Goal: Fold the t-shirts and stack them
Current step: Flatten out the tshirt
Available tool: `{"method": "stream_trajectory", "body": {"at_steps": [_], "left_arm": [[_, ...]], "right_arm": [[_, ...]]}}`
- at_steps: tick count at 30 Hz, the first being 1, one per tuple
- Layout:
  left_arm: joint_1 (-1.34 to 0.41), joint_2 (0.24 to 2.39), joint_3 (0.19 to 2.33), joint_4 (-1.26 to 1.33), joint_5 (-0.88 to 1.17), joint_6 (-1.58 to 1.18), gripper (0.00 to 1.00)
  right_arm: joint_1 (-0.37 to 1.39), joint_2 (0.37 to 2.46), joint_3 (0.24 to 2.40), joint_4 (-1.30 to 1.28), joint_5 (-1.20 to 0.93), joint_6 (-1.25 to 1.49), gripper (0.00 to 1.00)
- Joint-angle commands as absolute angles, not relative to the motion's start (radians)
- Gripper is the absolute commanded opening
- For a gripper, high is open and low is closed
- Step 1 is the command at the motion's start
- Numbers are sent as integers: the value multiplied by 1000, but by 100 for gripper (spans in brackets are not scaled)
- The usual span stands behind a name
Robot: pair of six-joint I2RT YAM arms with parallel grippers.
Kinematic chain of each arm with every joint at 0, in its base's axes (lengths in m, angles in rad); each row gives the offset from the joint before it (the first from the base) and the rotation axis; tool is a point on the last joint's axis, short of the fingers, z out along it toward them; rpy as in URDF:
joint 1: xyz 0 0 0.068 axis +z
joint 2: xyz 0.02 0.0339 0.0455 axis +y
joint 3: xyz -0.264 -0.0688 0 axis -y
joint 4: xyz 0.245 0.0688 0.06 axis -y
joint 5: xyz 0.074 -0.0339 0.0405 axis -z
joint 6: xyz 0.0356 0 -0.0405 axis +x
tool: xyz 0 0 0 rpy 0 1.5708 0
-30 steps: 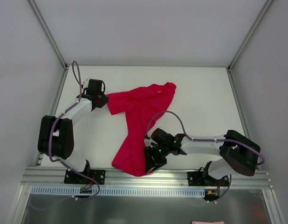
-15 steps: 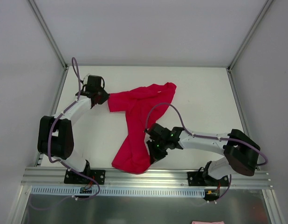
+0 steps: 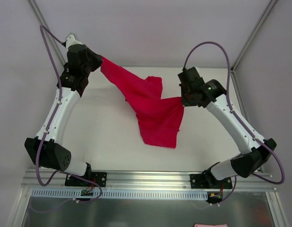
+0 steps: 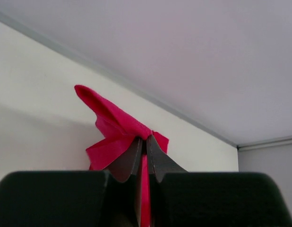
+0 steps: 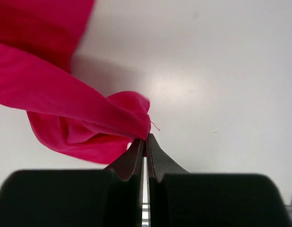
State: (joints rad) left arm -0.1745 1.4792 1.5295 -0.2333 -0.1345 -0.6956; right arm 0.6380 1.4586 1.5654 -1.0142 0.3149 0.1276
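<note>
The crimson t-shirt (image 3: pixel 153 111) hangs stretched in the air over the white table (image 3: pixel 103 137), its loose end drooping toward the middle. The left gripper (image 3: pixel 99 60) pinches cloth far left, and the right gripper (image 3: pixel 183 100) pinches cloth far right.

Flat white table (image 3: pixel 103 137), closed in by pale grey walls (image 3: pixel 150 28) at the back and both sides. Thin metal posts (image 3: pixel 49 33) in the far corners. Silver rail (image 3: pixel 150 177) along the near edge. Soft, even light.
</note>
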Motion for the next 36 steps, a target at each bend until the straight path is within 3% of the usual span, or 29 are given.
{"method": "stream_trajectory", "body": {"at_steps": [1, 15, 22, 28, 31, 36], "left_arm": [[-161, 1404, 1612, -259, -258, -601, 0], [-160, 1238, 1655, -295, -360, -492, 0], [-160, 1269, 1715, -290, -348, -491, 0], [-160, 1394, 1816, -291, -281, -528, 0], [-160, 1483, 1865, -295, -223, -560, 0], [-160, 1667, 1997, -325, -195, -613, 0]], "right_arm": [[579, 1470, 1702, -1204, 590, 69, 1], [433, 1595, 1954, -1097, 1071, -136, 1], [362, 1652, 2203, -1063, 1077, -17, 1], [354, 1735, 2357, -874, 1069, -172, 1], [350, 1743, 2343, -781, 1115, -225, 1], [345, 1712, 2134, -418, 1157, -430, 1]]}}
